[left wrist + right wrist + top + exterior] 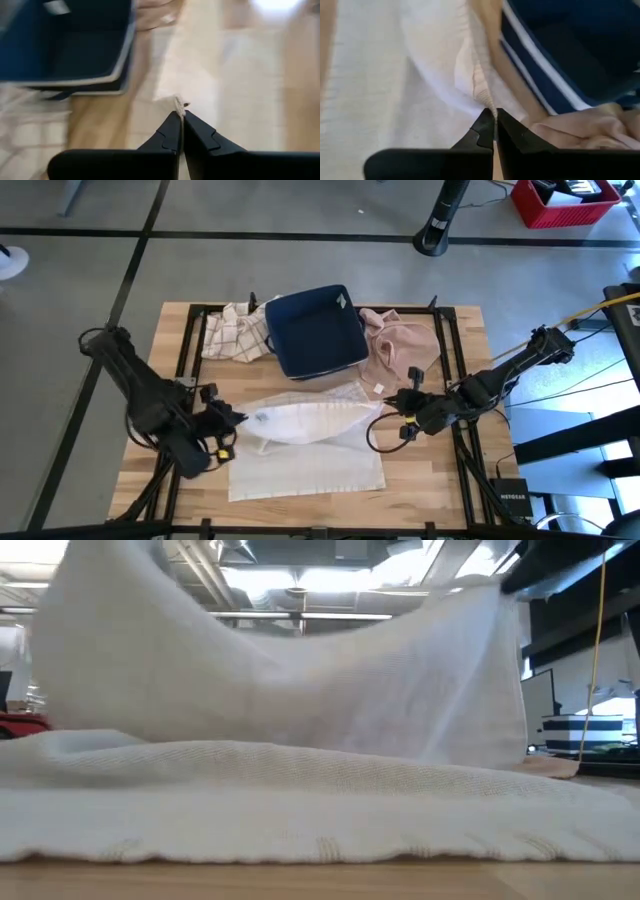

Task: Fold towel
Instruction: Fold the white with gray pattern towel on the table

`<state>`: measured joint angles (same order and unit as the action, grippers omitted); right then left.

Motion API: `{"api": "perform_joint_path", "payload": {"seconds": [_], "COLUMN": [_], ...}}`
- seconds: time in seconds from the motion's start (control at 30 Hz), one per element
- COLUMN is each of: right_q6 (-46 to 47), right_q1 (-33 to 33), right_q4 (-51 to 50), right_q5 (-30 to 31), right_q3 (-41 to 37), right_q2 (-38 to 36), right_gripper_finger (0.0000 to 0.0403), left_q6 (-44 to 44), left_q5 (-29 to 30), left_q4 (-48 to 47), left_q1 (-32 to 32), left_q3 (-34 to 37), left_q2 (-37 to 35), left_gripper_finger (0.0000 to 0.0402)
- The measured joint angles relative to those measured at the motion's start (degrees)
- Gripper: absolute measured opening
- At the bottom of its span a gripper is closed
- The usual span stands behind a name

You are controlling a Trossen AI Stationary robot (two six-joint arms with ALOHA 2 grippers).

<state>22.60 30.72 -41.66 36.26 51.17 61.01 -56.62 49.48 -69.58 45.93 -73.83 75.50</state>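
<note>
High view: white towel (305, 442) sits mid-counter (440, 480), near half flat, far edge lifted into a ridge strung between the left gripper (232, 420) and right gripper (398, 402); blue bin (315, 330) just behind it, checked cloth (232, 332) and pink cloth (400, 345) either side of the bin. Low view: mostly towel, a raised sheet sagging in the middle above the flat hemmed layer; only the right gripper visible here, but it shows the lifted height and sag that the top-down view flattens out. Left wrist view: left gripper fully closed, pinching a small tip of towel corner (179, 104), very little fabric between the tips. Right wrist view: right gripper closed on the hemmed edge (482, 92), bin and pink cloth close by. Wrist views confirm grip depth, which the overhead can't. Risks, as I judge them: left pinch looks marginal, so the corner could slip out under tension if the arms spread or move fast; the mid sag could land first and leave a wrinkled, uneven fold; the right corner could drag the pink cloth if it dips.
</note>
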Motion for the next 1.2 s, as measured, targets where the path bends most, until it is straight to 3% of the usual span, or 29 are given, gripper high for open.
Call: {"api": "perform_joint_path", "payload": {"seconds": [0.1, 0.27, 0.37, 0.43, 0.57, 0.7, 0.83, 0.93, 1.03, 1.2], "right_q6": [-1.5, -7.9, -15.6, -20.3, -25.9, -26.0, -26.0, -25.9, -25.4, -20.5], "right_q1": [-0.6, -4.6, -9.1, -12.7, -21.2, -29.8, -36.8, -41.1, -43.8, -43.3], "right_q4": [0.5, 3.8, 7.0, 9.1, 12.8, 14.7, 15.8, 16.8, 16.8, 4.5], "right_q5": [8.4, 24.2, 27.7, 28.0, 28.1, 20.5, 14.0, 10.7, 7.1, 0.2], "right_q3": [-1.1, -2.2, -2.2, -2.2, -2.2, -2.2, -2.2, -2.2, -2.2, 3.5], "right_q2": [0.0, 0.0, 0.0, 0.0, 0.0, 0.6, 2.2, 4.1, 5.5, 5.2], "right_gripper_finger": [0.0007, 0.0007, 0.0007, 0.0007, 0.0007, 0.0008, 0.0024, 0.0062, 0.0113, 0.0192], "left_q6": [-5.9, -13.8, -15.9, -15.5, -11.7, -7.3, -3.5, -3.1, -3.5, 0.7], "left_q5": [7.6, 28.1, 38.3, 40.5, 40.5, 39.7, 34.1, 29.5, 22.4, 1.1], "left_q4": [-3.7, -9.2, -12.9, -14.6, -17.0, -16.9, -16.9, -16.8, -16.2, -13.9], "left_q1": [-0.8, -3.5, -6.0, -8.6, -15.5, -21.4, -26.9, -31.3, -34.7, -35.8], "left_q3": [4.1, 7.6, 7.6, 7.6, 7.9, 8.9, 10.3, 11.3, 11.4, 8.7], "left_q2": [2.4, 3.5, 2.5, 1.2, -1.0, -1.4, -1.4, -1.4, -1.4, -1.6], "left_gripper_finger": [0.0005, 0.0005, 0.0005, 0.0005, 0.0005, 0.0005, 0.0010, 0.0037, 0.0082, 0.0152]}}
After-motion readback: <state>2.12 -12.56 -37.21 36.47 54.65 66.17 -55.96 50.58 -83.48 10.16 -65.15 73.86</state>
